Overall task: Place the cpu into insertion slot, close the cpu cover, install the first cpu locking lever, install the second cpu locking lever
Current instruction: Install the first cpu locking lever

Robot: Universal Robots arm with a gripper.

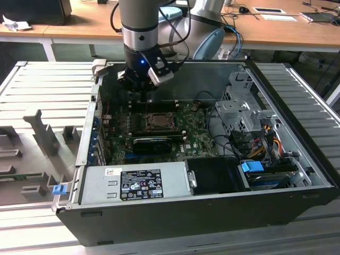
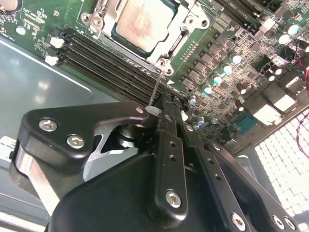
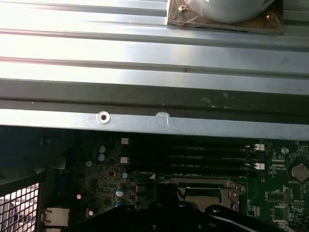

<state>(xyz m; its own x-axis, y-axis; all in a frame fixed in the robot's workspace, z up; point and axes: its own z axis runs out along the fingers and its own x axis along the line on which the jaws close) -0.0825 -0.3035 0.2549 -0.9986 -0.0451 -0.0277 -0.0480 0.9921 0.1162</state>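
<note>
Looking at the exterior view, your pincer (image 1: 142,87) hangs inside the open computer case (image 1: 212,212), over the row of memory slots (image 2: 106,60). The insertion slot (image 1: 158,129) sits close by at roughly 5 o'clock from it. The cpu (image 2: 142,21) is already seated in there with its silver face up, and the cpu cover (image 2: 107,13) looks folded down flat around it.

What matters is the thin wire locking lever (image 2: 155,87). In the second wrist view it runs straight from the near corner of the slot to the pincer's tips, so its long axis lies on that same 11-to-5 line in the exterior view.

The pincer looks clenched, fingers (image 2: 166,145) drawn together with no gap I can spot. The lever's free end meets the tips, but I honestly can't tell if it's pinched or just touching. My read: you're on the first lever step, and it isn't hooked down yet.
</note>
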